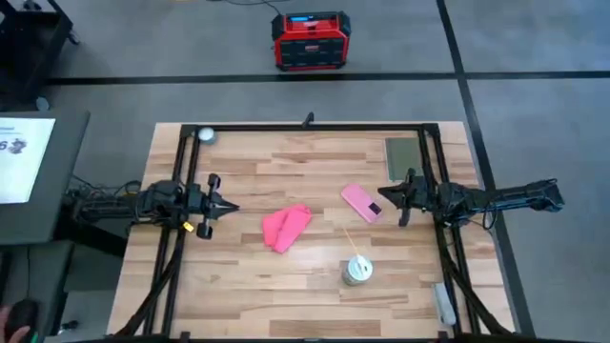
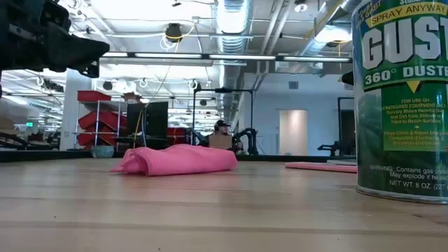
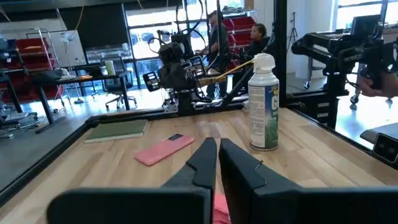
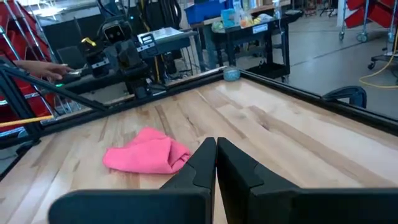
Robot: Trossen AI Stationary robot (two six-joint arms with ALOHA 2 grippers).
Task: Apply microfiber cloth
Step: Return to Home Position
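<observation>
Crumpled pink cloth (image 1: 286, 229) loose on the bench (image 1: 248, 286), left claw (image 1: 229, 206) pinched together at its 9 o'clock, right claw (image 1: 383, 201) likewise at 3 o'clock, neither touching it.

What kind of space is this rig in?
Probably an industrial robotics lab or workshop: exposed ceiling ducts, red storage racks, and a loaded cart beyond the wooden table.

Print on the duster can and a sheet

The spray can (image 2: 402, 98) reads "SPRAY ANYWAY", big white "GUST", "360° DUSTE" cut off by the frame, "WARNING: Contains gas" and "NET WT. 8 OZ."; a white sheet (image 1: 24, 162) at the high view's left edge bears a "6", the rest unreadable.
</observation>
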